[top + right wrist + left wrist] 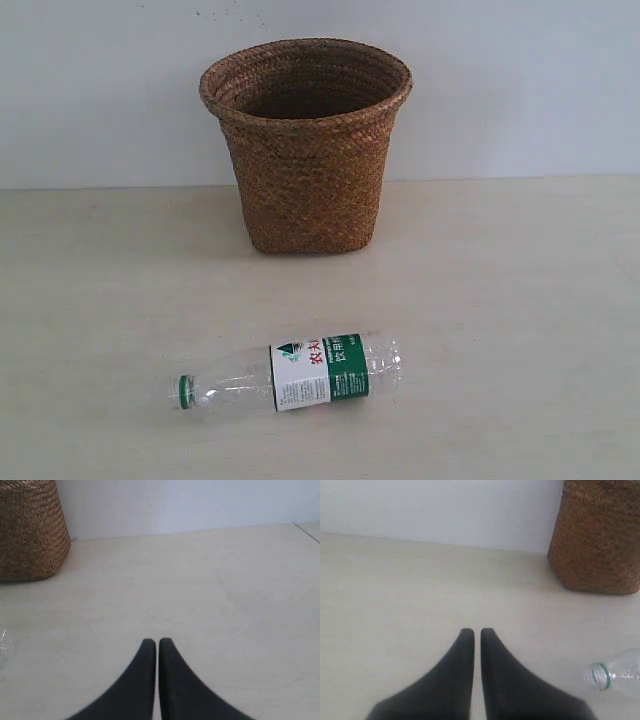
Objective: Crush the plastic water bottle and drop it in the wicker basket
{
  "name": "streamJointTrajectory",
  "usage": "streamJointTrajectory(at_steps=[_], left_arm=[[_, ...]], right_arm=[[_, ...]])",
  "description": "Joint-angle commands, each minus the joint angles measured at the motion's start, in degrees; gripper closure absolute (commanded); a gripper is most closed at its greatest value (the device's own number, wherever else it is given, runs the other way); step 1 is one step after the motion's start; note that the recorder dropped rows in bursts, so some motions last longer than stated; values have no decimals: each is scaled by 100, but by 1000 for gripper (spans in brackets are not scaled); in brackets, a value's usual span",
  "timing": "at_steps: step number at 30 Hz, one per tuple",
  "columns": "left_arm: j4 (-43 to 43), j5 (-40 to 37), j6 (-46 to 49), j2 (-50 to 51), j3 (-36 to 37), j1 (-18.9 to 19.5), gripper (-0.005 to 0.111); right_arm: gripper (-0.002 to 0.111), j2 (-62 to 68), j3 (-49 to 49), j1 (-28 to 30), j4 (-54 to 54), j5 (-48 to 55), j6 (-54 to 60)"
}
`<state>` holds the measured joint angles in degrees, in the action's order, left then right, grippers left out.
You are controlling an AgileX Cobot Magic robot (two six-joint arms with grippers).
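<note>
The plastic water bottle (300, 372) lies on its side on the pale table, near the front, green cap pointing left. Its neck end (615, 674) shows at the edge of the left wrist view, and a sliver of its clear base (4, 647) at the edge of the right wrist view. Behind it stands the wicker basket (305, 140), upright against the wall, also seen as basket (597, 535) and basket (30, 527). My left gripper (477, 630) is shut and empty over bare table. My right gripper (157, 640) is likewise shut and empty. Neither gripper appears in the exterior view.
A white wall (520, 80) rises just behind the basket. The light wooden tabletop (520, 300) stretches to both sides of the bottle. A table edge or seam (307, 531) shows at the far corner of the right wrist view.
</note>
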<state>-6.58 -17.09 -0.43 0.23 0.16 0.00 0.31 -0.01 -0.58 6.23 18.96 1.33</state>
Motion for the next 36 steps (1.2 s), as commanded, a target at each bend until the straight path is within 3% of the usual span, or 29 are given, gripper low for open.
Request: streamJointTrajectory(at_steps=[1, 6, 9, 15, 17, 21, 27, 34, 36], left_arm=[[-677, 821, 11, -23, -16, 4, 103], [-1958, 2727, 11, -23, -16, 4, 103], [-2057, 3840, 11, -23, -16, 4, 103], [-2057, 5125, -321, -23, -16, 4, 103], [-2040, 5141, -1099, -23, -16, 4, 103], [-1237, 4835, -1512, -23, -225, 4, 103], [-710, 3132, -1479, 754, -1458, 4, 103], [-202, 2991, -1214, 1967, -2461, 4, 103], [-79, 2593, -1169, 2211, -2654, 4, 103]], right_arm=[[108, -31, 1, -5, -53, -49, 8], [108, -31, 1, -5, -53, -49, 8], [108, -31, 1, -5, -53, -49, 8], [108, -31, 1, -5, -53, -49, 8], [108, -31, 1, -5, -53, -49, 8], [108, -31, 1, -5, -53, -49, 8], [108, -31, 1, -5, -53, -49, 8], [108, -31, 1, -5, -53, -49, 8], [108, -31, 1, -5, -53, -39, 8]])
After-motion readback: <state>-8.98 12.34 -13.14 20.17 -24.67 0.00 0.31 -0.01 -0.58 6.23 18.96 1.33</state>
